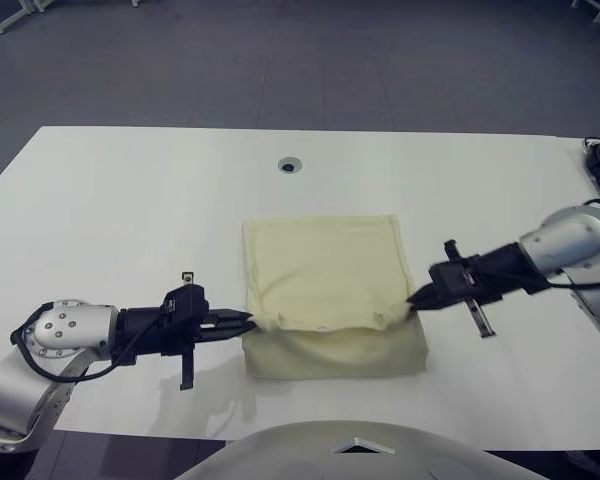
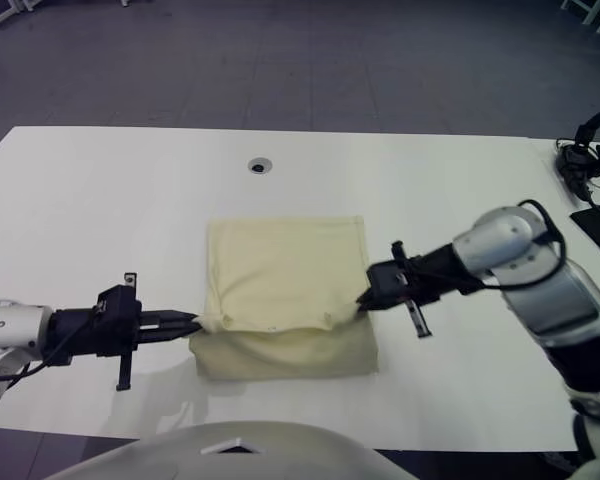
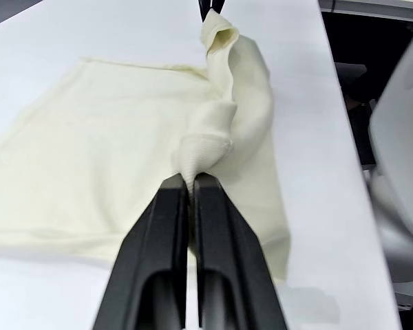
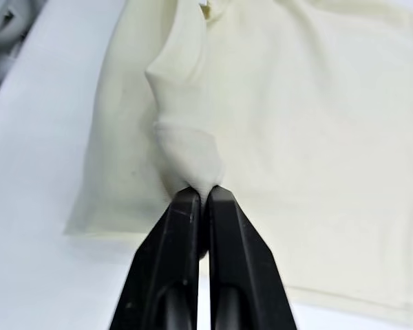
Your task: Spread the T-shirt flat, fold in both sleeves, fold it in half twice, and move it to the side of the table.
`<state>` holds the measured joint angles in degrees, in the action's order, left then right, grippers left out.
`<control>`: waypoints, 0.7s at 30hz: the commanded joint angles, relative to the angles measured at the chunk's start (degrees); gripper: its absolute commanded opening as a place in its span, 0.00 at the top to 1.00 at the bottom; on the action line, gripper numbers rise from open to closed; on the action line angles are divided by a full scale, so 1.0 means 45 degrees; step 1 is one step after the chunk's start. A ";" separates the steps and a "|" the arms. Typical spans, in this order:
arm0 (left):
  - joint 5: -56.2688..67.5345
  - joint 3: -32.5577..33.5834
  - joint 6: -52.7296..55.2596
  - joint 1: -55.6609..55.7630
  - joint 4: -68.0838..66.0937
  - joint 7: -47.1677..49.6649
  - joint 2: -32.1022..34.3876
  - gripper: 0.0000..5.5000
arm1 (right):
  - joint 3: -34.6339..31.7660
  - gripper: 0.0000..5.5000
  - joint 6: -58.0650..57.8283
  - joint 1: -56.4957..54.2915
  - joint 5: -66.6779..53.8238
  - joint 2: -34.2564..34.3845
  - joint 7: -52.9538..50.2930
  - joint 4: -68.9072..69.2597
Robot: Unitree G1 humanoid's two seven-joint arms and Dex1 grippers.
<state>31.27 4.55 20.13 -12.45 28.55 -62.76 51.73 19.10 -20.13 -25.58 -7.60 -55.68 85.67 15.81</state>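
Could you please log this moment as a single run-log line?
left gripper: shut on T-shirt left corner | right gripper: shut on right corner | fold: unfinished

Matt cloth T-shirt (image 1: pixel 325 270), smooth white table (image 1: pixel 130 220)

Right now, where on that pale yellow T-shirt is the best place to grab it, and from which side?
Probably the two near corners of its upper layer, one from each side. The T-shirt is folded over on itself, with those two corners lifted off the table; the left gripper and right gripper are shut there.
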 commanded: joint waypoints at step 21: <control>-0.4637 -0.2151 -0.3817 0.6624 -0.6520 0.3290 -0.3801 1.00 | 0.0368 1.00 0.2700 -0.4143 0.3256 0.2352 -0.1958 -0.7354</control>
<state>13.47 -4.35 6.41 13.95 2.34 -49.44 35.49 21.90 -8.43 -42.80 6.85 -44.66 77.42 -16.34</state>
